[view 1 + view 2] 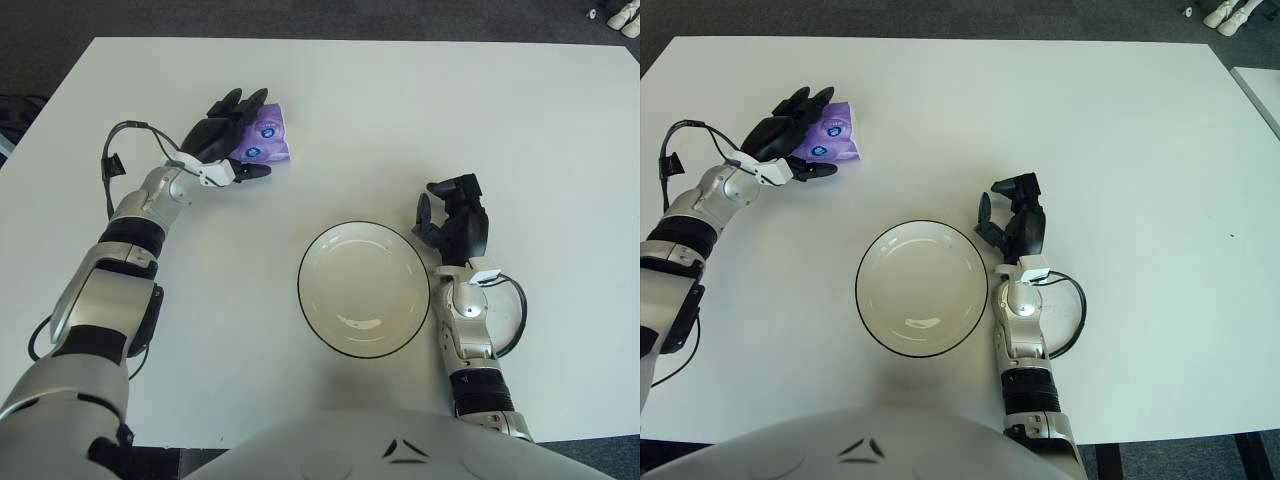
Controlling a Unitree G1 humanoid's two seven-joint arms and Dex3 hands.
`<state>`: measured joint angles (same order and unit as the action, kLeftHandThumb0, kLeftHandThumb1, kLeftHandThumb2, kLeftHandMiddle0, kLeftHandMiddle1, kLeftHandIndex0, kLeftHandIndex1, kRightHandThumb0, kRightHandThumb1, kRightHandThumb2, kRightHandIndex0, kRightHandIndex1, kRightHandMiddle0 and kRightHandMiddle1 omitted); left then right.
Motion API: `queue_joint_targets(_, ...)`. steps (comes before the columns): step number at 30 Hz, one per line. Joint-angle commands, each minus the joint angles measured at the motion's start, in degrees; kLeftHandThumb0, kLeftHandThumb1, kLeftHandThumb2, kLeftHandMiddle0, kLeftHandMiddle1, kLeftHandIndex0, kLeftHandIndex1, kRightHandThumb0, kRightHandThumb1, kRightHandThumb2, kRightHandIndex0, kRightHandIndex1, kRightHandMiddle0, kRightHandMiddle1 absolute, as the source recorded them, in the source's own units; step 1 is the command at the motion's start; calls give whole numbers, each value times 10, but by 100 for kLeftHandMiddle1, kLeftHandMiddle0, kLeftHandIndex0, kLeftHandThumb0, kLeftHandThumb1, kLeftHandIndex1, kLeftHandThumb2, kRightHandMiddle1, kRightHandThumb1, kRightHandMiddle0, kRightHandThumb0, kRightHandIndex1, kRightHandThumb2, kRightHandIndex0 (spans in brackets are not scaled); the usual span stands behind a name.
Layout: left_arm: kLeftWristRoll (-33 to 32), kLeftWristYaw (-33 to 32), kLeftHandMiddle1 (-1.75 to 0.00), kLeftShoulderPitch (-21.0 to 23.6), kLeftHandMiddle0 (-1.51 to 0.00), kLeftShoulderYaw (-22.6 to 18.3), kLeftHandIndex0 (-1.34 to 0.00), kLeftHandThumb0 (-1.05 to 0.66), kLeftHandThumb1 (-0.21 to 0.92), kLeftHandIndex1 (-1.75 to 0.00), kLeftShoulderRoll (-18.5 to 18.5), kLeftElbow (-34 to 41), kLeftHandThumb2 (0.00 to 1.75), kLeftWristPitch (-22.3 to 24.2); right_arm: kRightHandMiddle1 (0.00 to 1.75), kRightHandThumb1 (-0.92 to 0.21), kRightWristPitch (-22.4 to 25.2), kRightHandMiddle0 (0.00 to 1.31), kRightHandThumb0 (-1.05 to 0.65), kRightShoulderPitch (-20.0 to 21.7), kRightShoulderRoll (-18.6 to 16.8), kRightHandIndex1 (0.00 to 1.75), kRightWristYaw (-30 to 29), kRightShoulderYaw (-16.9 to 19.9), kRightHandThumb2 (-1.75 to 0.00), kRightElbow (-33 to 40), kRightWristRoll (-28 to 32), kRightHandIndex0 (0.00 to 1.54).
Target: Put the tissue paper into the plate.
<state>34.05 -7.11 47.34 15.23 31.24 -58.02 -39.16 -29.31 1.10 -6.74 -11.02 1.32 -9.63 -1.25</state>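
— Two hands on show over the white table, and the left hand is the busy one, out at the far left of the tabletop.

— What's it doing out there?

— It's laid over the purple tissue paper packet. The dark fingers run across the packet's left part, and the thumb pokes out along its near edge. The fingers are extended rather than curled tight; whether they actually grip the packet, I can't tell from either eye. The packet's right part sticks out from under the hand, with two round blue marks showing.

— And the packet itself — on the table?

— It looks to be lying flat on the surface, well apart from the plate.

— Where's the plate?

— Near the front edge, about centre: round, pale, with a dark rim and nothing in it.

— And the other hand?

— The right hand shows just beside the plate, on its right side, forearm upright, fingers bent loosely inward and holding nothing. A cable loops beside its wrist.
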Motion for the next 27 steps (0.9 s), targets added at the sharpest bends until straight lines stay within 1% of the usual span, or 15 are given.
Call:
queue_joint_targets(1,2,12,0,23,0,11,0,-103,53,0,1,-1,75,0,175,-60,-11,39,-40,-38,-15,138,1,6,-97,-51,12,65)
queue_joint_targets(7,9,17,0,41,0,28,0,-104,53,0,2,-15,76,-16,175,-61,-12,38,-39,-39,-17,138,1,7,-95,-52,15,64)
queue_joint_targets(16,10,49,0,79,0,52,0,-103,53,0,-6,-33,75,-23,175,-63,-5,37,-39,-39,-17,138,-2,7,-94,-48,13,63)
queue_joint_targets(21,3,78,0,87,0,57,0,-104,53,0,-8,-11,76,-25,175,-63,9,37,-39,-40,-16,138,-4,7,-93,-44,11,63)
queue_joint_targets(27,9,95,0,90,0,64,0,-105,55,0,-8,-1,76,-23,175,-63,8,37,-39,-41,-19,141,-6,9,-93,-45,15,61)
